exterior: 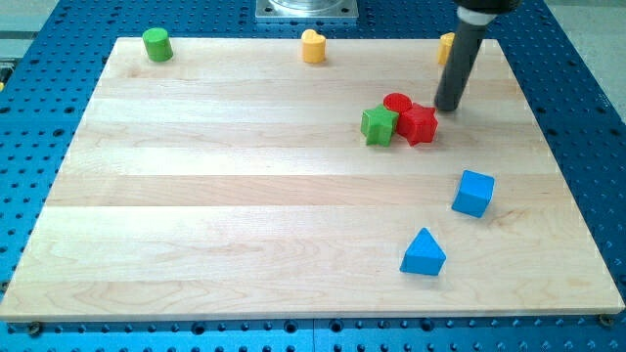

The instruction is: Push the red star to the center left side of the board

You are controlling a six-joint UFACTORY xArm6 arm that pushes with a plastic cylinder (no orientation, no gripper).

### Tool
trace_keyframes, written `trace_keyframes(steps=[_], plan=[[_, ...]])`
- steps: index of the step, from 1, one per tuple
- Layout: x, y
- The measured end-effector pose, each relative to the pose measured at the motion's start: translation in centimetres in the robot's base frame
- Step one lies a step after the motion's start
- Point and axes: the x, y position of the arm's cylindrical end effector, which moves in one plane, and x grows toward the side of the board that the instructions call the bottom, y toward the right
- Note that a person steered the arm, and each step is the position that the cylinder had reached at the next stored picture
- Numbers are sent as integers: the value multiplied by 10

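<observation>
The red star (420,123) lies on the wooden board (245,205) right of centre, in the upper half. A red cylinder (396,103) touches it at the upper left, and a green star (379,125) sits just to its left. My tip (449,108) is just to the upper right of the red star, very close to it; contact cannot be told.
A green cylinder (156,44) stands at the top left corner. A yellow heart (313,46) sits at the top middle. A yellow block (446,48) is partly hidden behind the rod. A blue cube (473,193) and a blue triangle (423,253) lie at the lower right.
</observation>
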Motion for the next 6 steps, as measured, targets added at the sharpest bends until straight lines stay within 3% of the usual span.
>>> trace_keyframes(steps=[2,3,4,5,6], plan=[[71,-27],[98,-95],[113,-131],[125,-110],[128,-186]])
